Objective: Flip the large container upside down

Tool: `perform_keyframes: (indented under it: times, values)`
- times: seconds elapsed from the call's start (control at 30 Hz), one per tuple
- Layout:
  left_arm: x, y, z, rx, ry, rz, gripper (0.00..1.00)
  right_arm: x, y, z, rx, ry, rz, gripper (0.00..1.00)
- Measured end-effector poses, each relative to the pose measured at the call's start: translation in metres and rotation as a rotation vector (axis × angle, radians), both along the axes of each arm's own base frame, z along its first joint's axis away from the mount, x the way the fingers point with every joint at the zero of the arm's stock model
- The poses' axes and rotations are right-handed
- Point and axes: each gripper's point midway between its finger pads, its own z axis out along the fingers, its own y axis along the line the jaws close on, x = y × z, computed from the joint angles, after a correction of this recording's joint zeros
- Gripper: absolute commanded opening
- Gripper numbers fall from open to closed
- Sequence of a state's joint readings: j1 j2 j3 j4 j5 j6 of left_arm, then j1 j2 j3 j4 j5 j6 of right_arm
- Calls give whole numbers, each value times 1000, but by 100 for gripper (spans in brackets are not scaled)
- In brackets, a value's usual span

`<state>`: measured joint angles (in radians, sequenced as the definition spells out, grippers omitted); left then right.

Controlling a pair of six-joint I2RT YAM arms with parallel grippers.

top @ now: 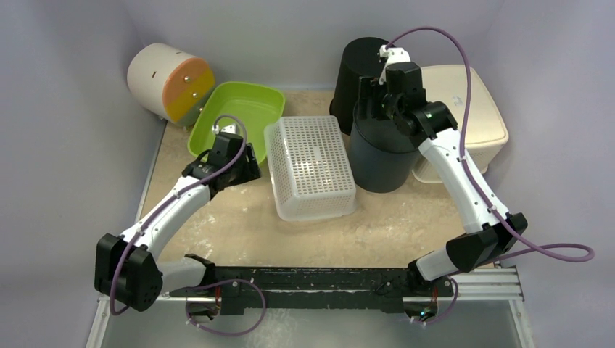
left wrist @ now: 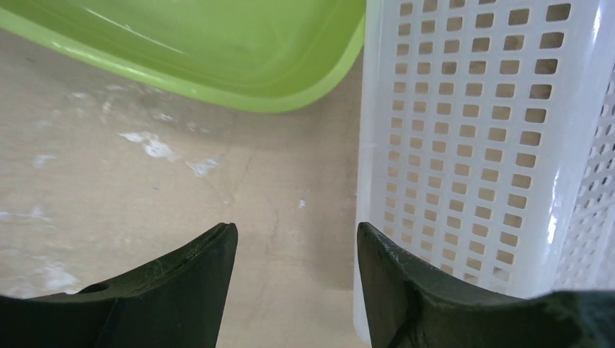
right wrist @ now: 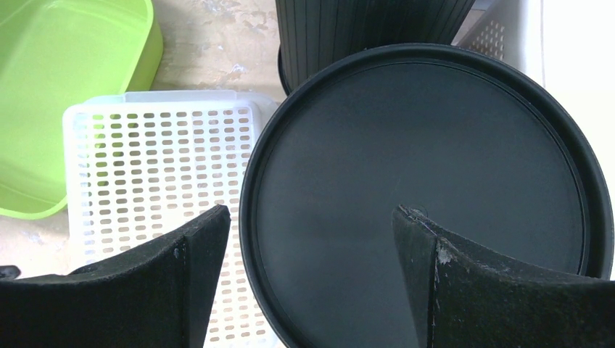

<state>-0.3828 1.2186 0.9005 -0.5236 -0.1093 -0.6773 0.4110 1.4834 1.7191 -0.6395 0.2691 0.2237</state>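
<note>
A large black round container (top: pixel 381 156) stands on the table with its flat, rimmed bottom facing up; that bottom fills the right wrist view (right wrist: pixel 435 174). My right gripper (top: pixel 371 109) hovers just above it, open and empty (right wrist: pixel 312 217), its jaws either side of the container's left rim. A second black container (top: pixel 357 69) stands behind it. My left gripper (top: pixel 250 165) is open and empty (left wrist: pixel 297 239) low over the table, right beside the left wall of the white perforated basket (left wrist: pixel 479 145).
The white basket (top: pixel 312 167) lies bottom up in the middle. A green tub (top: pixel 236 112) leans at the back left, next to a white and orange drum (top: pixel 170 81). A beige lidded bin (top: pixel 471 109) stands at the back right, touching the black container.
</note>
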Motion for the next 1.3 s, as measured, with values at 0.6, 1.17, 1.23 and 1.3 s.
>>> perform_keyframes:
  times: [0.6,1.17,1.23,1.3]
  values:
    - [17,35,-3,408,-168,-303,64,1,-4,-1,-9,3,-3,85]
    - [36,15,-41,486,-166,-608,65,3,-13,-3,-28,9,-16,85]
    - [37,15,-50,493,-144,-617,65,3,-14,-2,-30,9,-19,85]
    - [38,15,-56,501,-132,-623,65,3,-15,-2,-32,8,-20,85]
